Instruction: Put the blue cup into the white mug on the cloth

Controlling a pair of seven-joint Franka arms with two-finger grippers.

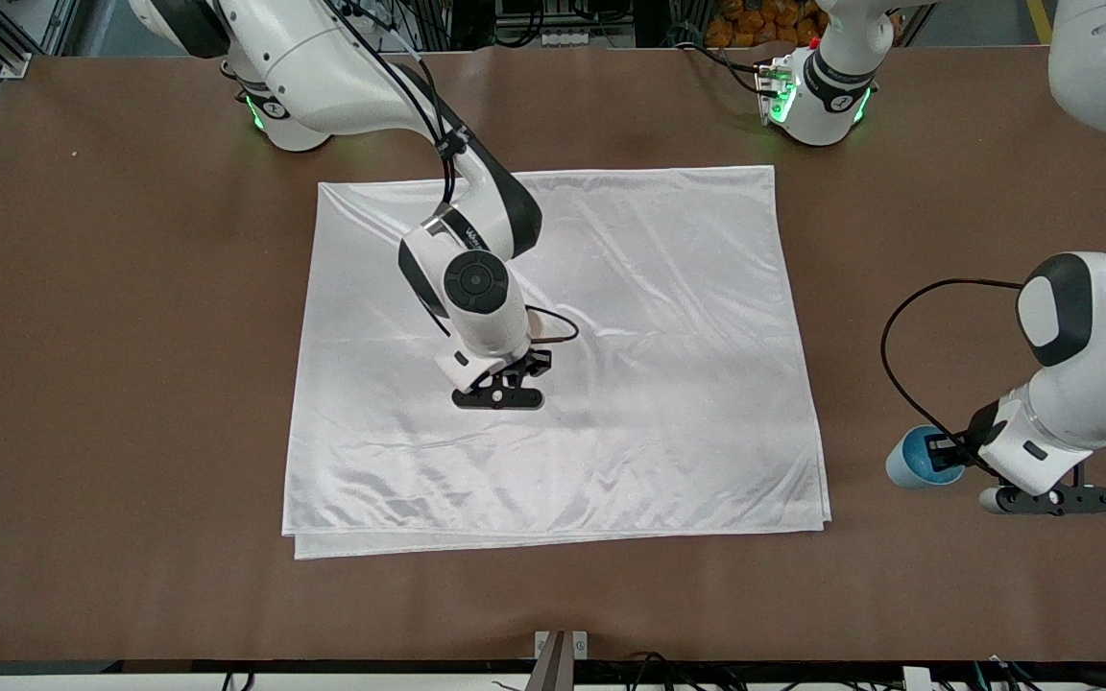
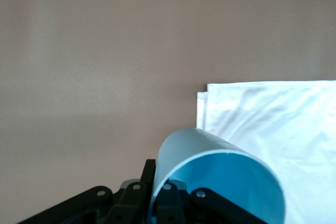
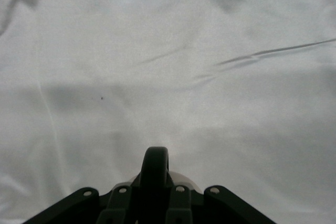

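Observation:
The white cloth [image 1: 668, 384] lies spread and wrinkled in the middle of the brown table. My right gripper [image 1: 500, 393] is low over the cloth's middle, shut on the black loop handle [image 3: 156, 163] of the white mug [image 3: 187, 180]. Only a sliver of the mug's pale rim shows under the fingers, and the hand hides it in the front view. The light-blue cup [image 1: 918, 459] is off the cloth, toward the left arm's end of the table, tilted with its mouth showing. My left gripper [image 1: 949, 453] is shut on its wall [image 2: 220, 182], one finger inside and one outside.
Bare brown table [image 1: 131, 384] surrounds the cloth. Both arm bases [image 1: 817, 96] stand along the edge farthest from the front camera. A black cable [image 1: 899, 355] loops from the left wrist over the table. A small metal bracket [image 1: 561, 653] sits at the nearest edge. The cloth's corner [image 2: 273, 114] lies beside the cup.

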